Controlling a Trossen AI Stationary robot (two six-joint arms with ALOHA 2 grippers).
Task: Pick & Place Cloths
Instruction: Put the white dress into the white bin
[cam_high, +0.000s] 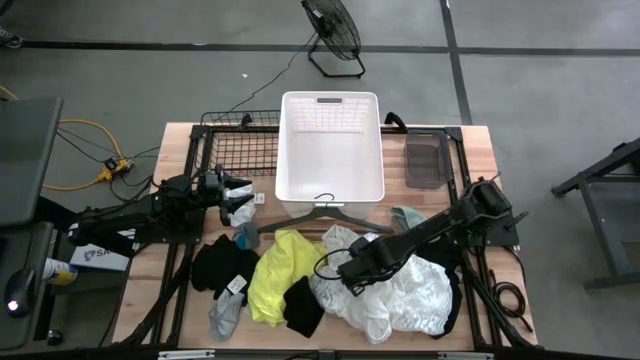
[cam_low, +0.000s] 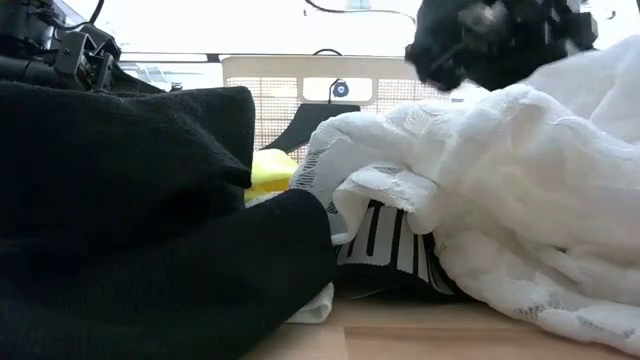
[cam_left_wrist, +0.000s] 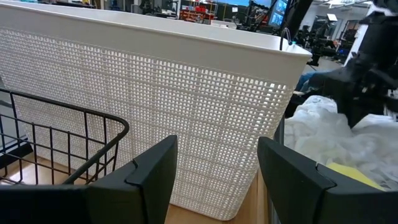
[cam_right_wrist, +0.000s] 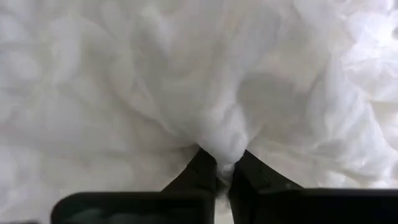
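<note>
My right pincer (cam_right_wrist: 224, 177) is pinched tight on a fold of the white lacy garment (cam_high: 415, 295), the soft fabric bunched into a little peak between its two dark fingers. In the high view that pincer sits over the near-middle of the wooden surface (cam_high: 480, 160), above the left-middle part of the crumpled white heap. The white cloth is thin and airy, with an openwork lace pattern that shows clearly in the low view, where it billows in rounded folds.

My left pincer (cam_left_wrist: 214, 165) hangs with its flat, angular fingers spread moderately wide and nothing between them, just left of the white basket (cam_high: 330, 150), near the surface's left side. The basket is rigid plastic, rectangular, its walls pierced in a fine grid. Beside it stands a black wire rack (cam_high: 238, 150) of thin bars.

The neon yellow cloth (cam_high: 275, 275) lies rumpled left of the white one, touching it. A black garment (cam_high: 222, 268) of dense knit lies farther left, and another black piece (cam_high: 303, 305) rests at the yellow cloth's near edge. A small grey cloth (cam_high: 226, 315) lies near the front edge. A dark clothes hanger (cam_high: 325, 212) lies just in front of the basket. Under the white lace, the low view shows something black with white stripes; I can't quite tell what it is.
</note>
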